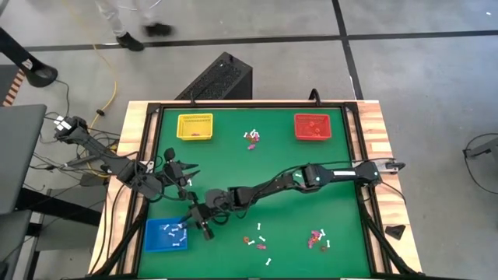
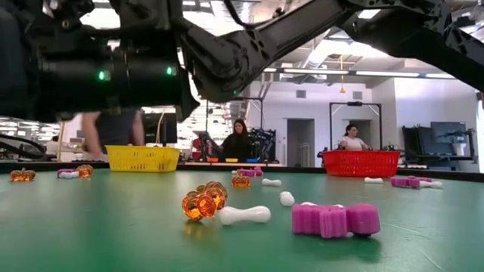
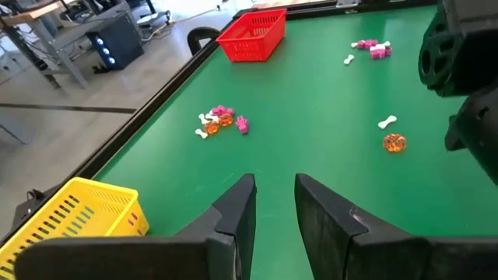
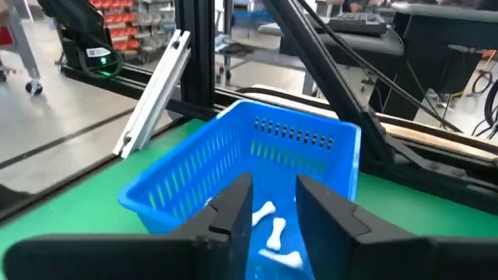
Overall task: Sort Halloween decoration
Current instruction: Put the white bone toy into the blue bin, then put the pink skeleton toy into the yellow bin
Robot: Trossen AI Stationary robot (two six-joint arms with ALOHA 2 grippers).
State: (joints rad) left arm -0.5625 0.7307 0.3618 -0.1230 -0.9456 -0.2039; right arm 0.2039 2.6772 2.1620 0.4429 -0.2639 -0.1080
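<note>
Lower left of the high view: right claw (image 1: 196, 227) at the blue plastic mesh tray (image 1: 152, 243), fingers apart, nothing between them.
White bone-shaped trinkets (image 4: 274, 233) lie in that tray; more white, purple-pink and orange trinkets (image 1: 315, 238) scattered on the green tabletop (image 1: 257, 171), lower right and upper centre. Left claw (image 1: 185, 173) hovers mid-left, fingers slightly apart, empty. Yellow tray (image 1: 194, 126) upper left, red tray (image 1: 312, 126) upper right.

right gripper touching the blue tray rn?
Cannot tell. In the right wrist view the right gripper hangs by the blue tray rim with white bones showing between the fingers, but no view shows a gap or contact plainly.
</note>
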